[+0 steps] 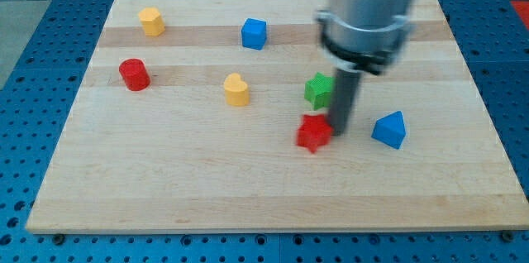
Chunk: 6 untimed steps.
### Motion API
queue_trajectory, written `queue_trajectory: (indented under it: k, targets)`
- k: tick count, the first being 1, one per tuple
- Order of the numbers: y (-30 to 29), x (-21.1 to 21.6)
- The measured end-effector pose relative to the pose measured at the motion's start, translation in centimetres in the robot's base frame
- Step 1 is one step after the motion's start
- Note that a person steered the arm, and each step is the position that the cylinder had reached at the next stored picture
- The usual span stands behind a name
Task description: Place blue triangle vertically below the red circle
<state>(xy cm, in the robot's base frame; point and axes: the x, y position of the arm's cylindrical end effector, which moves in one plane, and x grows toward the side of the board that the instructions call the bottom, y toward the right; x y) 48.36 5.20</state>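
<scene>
The blue triangle [389, 129] lies at the view's right on the wooden board [165, 180]. The red circle [133, 74], a short cylinder, stands far off at the view's left. My tip [340, 133] is on the board between the red star [313, 133] and the blue triangle. It is right beside the star's right edge and about a block's width left of the triangle. The rod hangs from the blurred grey arm head at the view's top.
A green star [318, 90] sits just up and left of the rod. A yellow heart-like block [236, 90] is mid-board, a yellow block [151, 21] at top left, a blue cube [254, 33] at top centre.
</scene>
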Motion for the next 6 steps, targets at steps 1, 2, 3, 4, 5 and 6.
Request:
queue_trajectory:
  k: [1,2,3,4,5,6]
  targets:
    - [-1.0,-2.9]
    - [-1.7,-3.4]
    - [-1.8,-5.7]
    - [2.8,-5.0]
    - [8.2,-4.8]
    - [8.4,-5.3]
